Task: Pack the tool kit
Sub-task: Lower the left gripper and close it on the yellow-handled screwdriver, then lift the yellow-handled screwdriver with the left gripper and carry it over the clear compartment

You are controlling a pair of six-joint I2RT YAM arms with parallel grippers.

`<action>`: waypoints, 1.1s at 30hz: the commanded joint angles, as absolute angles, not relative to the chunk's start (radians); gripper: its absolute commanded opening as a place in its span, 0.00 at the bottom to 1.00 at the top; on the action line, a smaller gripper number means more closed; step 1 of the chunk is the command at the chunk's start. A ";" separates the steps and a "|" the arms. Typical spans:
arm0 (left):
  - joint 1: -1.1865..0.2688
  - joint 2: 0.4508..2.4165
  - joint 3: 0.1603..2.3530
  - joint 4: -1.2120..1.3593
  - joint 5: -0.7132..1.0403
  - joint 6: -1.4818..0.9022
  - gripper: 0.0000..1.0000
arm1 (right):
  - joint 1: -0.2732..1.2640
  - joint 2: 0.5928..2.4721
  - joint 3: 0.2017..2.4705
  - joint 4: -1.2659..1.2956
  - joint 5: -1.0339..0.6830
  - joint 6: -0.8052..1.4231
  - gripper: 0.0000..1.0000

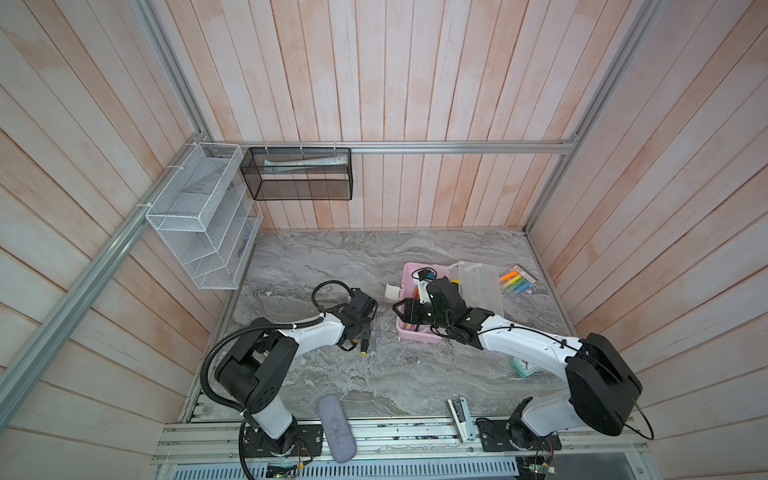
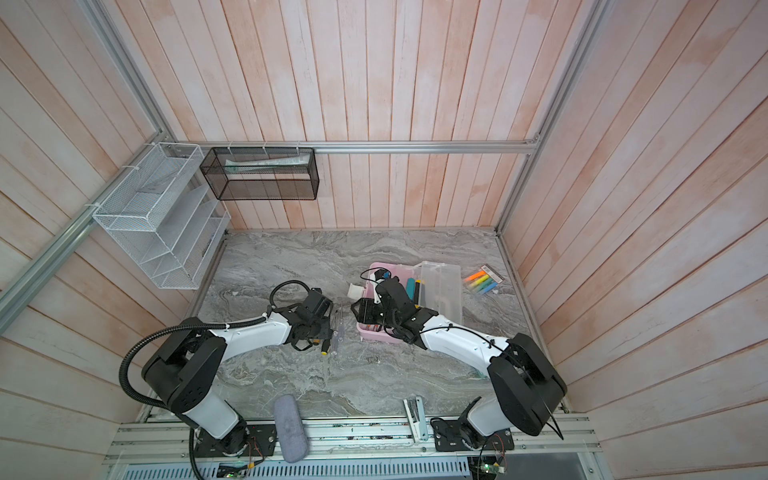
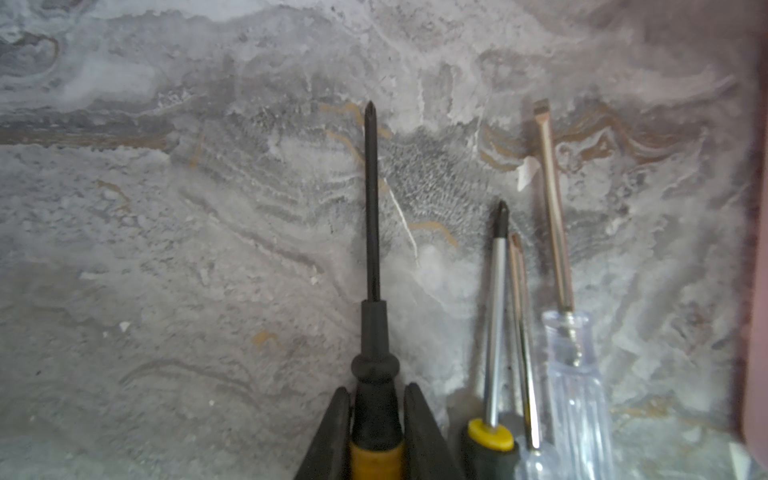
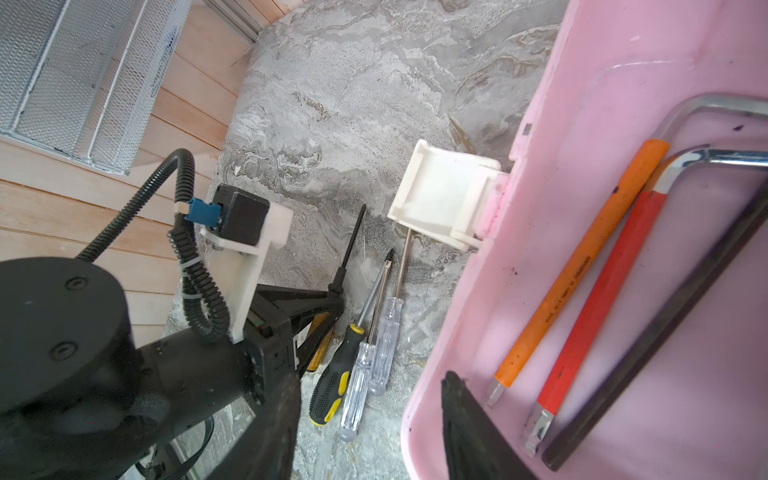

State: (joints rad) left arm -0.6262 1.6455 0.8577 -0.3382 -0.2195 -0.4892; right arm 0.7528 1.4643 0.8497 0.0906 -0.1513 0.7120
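The left pincer (image 3: 377, 388) grips the handle of a black-and-yellow screwdriver (image 3: 372, 208) lying flat on the tabletop (image 3: 166, 249), with three more screwdrivers (image 3: 552, 216) just beside it. Near them sits the pink box (image 4: 582, 124), its lid (image 1: 482, 291) swung open and hex keys (image 4: 582, 257) inside. The right pincer (image 1: 401, 312) hovers open above the box's wall, holding nothing.

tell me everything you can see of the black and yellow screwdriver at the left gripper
A slim screwdriver with black cross-tip shaft, black collar and amber-yellow handle, seemingly plastic. It lies along the grey marble tabletop, the left gripper shut on its handle, apart from three other screwdrivers beside it.
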 commanded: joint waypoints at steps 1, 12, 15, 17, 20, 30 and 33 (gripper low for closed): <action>-0.616 1.578 0.893 -0.381 -0.255 -0.475 0.21 | 0.740 1.473 0.863 0.128 -0.182 0.723 0.54; -0.655 1.373 1.033 -0.325 -0.057 -0.561 0.20 | 0.639 1.250 0.845 0.094 -0.135 0.708 0.53; -0.713 1.381 1.099 -0.272 -0.043 -0.596 0.20 | 0.582 1.171 0.833 0.053 -0.120 0.698 0.53; -0.748 1.402 1.133 -0.208 -0.009 -0.632 0.20 | 0.528 1.122 0.826 0.012 -0.113 0.689 0.53; -0.789 1.459 1.180 -0.098 0.047 -0.684 0.20 | 0.456 1.052 0.806 -0.027 -0.109 0.677 0.53; -0.924 1.775 1.413 0.064 0.065 -0.773 0.20 | 0.227 0.865 0.757 -0.130 -0.158 0.663 0.53; -0.938 1.851 1.469 0.087 0.082 -0.798 0.20 | 0.199 0.827 0.744 -0.149 -0.161 0.659 0.53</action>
